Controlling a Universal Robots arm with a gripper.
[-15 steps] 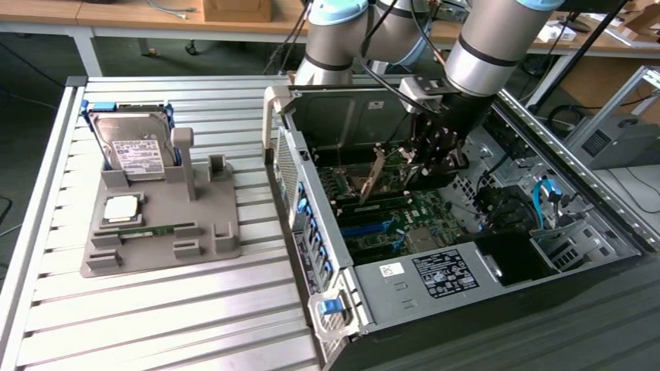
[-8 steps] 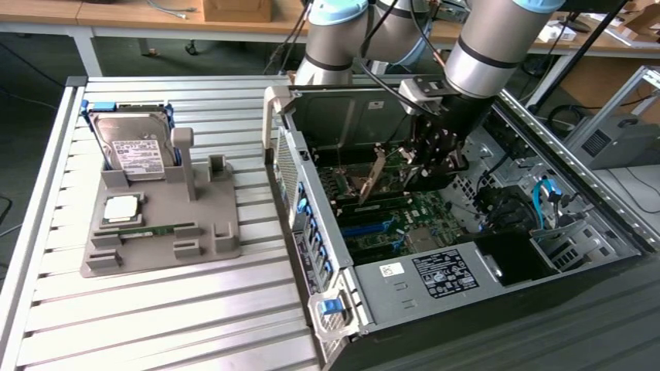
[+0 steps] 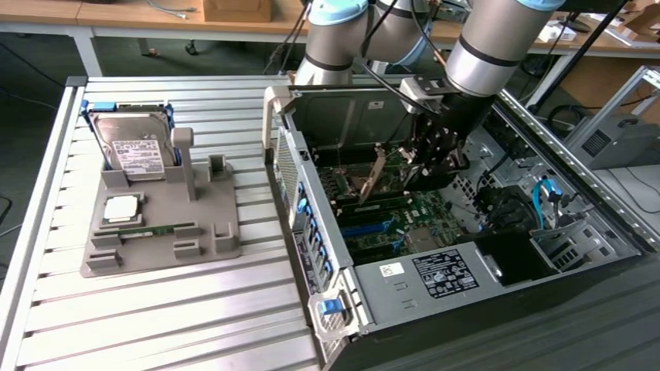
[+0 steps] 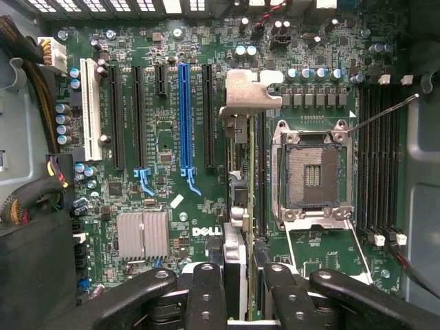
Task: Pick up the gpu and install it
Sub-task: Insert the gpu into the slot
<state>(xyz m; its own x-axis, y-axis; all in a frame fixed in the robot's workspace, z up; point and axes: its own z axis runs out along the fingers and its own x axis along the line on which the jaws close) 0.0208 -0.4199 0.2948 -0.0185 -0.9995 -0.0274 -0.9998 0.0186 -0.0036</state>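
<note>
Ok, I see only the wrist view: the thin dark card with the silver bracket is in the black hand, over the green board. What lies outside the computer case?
Observer: A grey plastic holder sits on the slatted metal table, at the exterior view's left of the open computer case.
Operator: Is something in it?
Observer: Yes, a silver hard drive with a white label is propped in its far end.

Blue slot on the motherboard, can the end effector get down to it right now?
Probably yes. The case side is open, nothing stands over the blue slot, and the end effector, gripping the gpu, hangs above the board nearby.
</note>
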